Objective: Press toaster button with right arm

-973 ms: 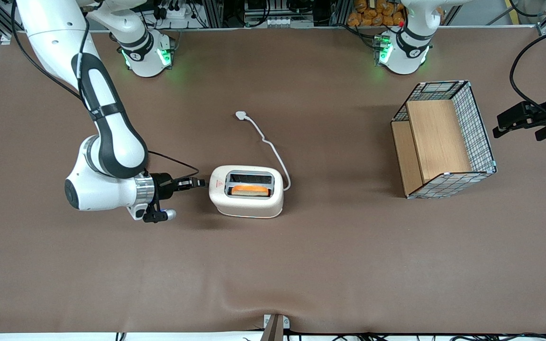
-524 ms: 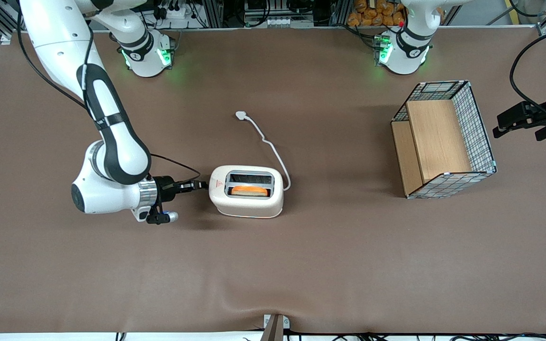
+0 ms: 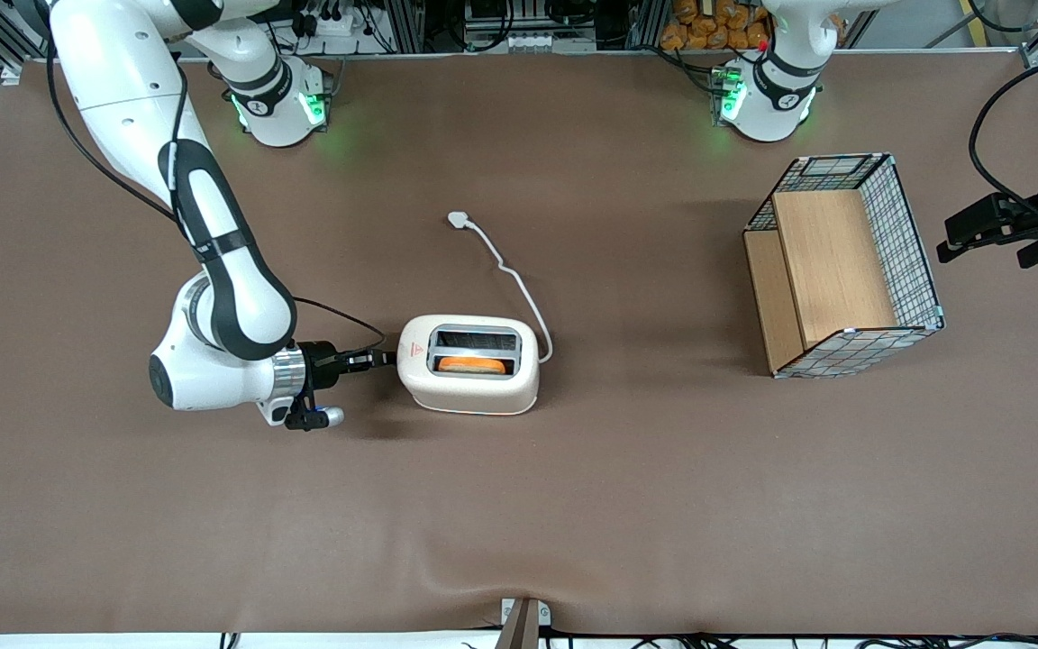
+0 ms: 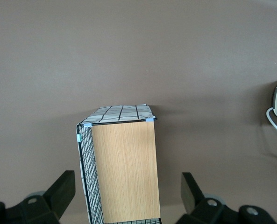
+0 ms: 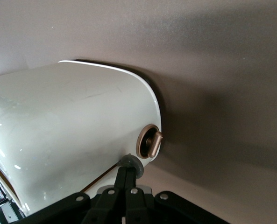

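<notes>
Gripper (image 3: 384, 359) clenched, fingertips on toaster button (image 5: 131, 164) at toaster (image 3: 469, 365) end; best pressed straight down, steadily, without tipping anything.

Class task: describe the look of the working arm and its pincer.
The right arm is glossy white with black bands, a silver wrist ring and a black cable. Its slim black pincer sits at the toaster's narrow end.
</notes>
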### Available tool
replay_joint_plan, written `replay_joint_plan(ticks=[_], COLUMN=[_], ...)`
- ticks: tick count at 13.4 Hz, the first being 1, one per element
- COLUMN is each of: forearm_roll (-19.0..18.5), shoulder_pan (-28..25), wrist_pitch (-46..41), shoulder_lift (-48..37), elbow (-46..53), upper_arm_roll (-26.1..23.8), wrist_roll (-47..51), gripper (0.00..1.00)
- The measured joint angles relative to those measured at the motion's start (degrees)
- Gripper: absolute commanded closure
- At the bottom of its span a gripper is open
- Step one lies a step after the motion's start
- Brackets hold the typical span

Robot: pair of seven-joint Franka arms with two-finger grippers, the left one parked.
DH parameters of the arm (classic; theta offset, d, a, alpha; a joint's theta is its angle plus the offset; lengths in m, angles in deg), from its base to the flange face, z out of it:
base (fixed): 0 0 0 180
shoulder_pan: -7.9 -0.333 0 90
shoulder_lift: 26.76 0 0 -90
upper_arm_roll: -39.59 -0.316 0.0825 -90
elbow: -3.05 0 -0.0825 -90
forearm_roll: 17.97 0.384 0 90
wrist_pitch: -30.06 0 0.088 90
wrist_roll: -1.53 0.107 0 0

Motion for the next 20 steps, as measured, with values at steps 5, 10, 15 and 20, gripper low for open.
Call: replay_joint_plan(ticks=[5, 10, 15, 20], forearm_roll=[0.62, 0.71, 0.47, -1.49], shoulder_pan=[0.07, 0.1, 1.43, 2.46], wrist_pitch=[0.02, 1.3, 2.06, 2.4], shoulder_lift=[0.13, 0.26, 0.64, 0.82], elbow=[-0.15, 0.91, 5.07, 6.22], upper_arm_roll=[0.11, 0.12, 0.75, 1.0], wrist_roll=[-1.61, -1.68, -1.73, -2.31], gripper=[1.0, 1.0, 0.0, 0.0])
